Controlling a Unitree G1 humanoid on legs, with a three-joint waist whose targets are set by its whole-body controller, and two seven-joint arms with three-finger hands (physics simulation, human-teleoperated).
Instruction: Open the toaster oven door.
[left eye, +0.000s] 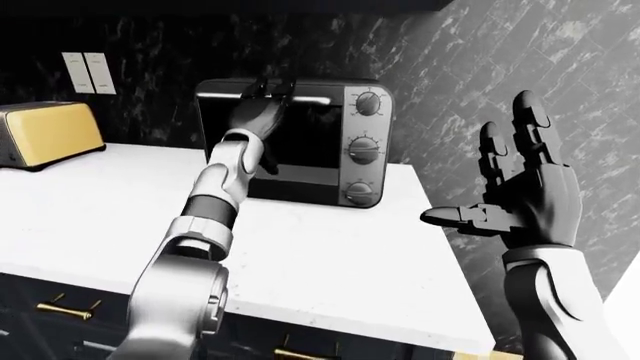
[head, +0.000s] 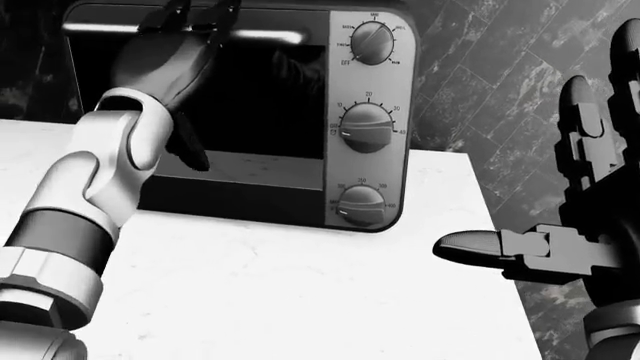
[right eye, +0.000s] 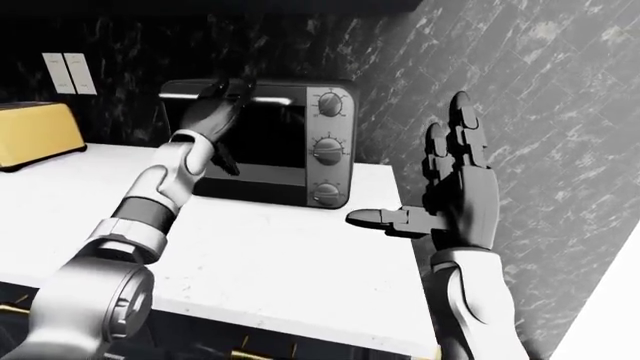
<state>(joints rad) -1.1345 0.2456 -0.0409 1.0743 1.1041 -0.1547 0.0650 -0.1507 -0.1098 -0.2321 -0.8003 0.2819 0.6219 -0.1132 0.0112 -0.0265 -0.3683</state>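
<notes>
A toaster oven (left eye: 295, 142) sits on a white counter (left eye: 330, 262) against a dark marble wall, its door (head: 200, 97) closed. The robot's left hand (left eye: 262, 101) reaches up to the bright handle bar (head: 270, 35) along the door's top edge, fingers hooked at it (whether they fully grip is unclear). The right hand (left eye: 525, 191) hangs idle, fingers spread. Next, judging from this, comes pulling the handle outward and down

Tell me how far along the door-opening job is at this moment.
Done: the left hand has reached up to the handle bar along the top of the toaster oven door, fingers at the bar, though a closed grip cannot be confirmed. In hand: securing that hold. Left: pulling the door down, since it stands upright and shut. The right hand is spread open beside the counter, holding nothing.
</notes>
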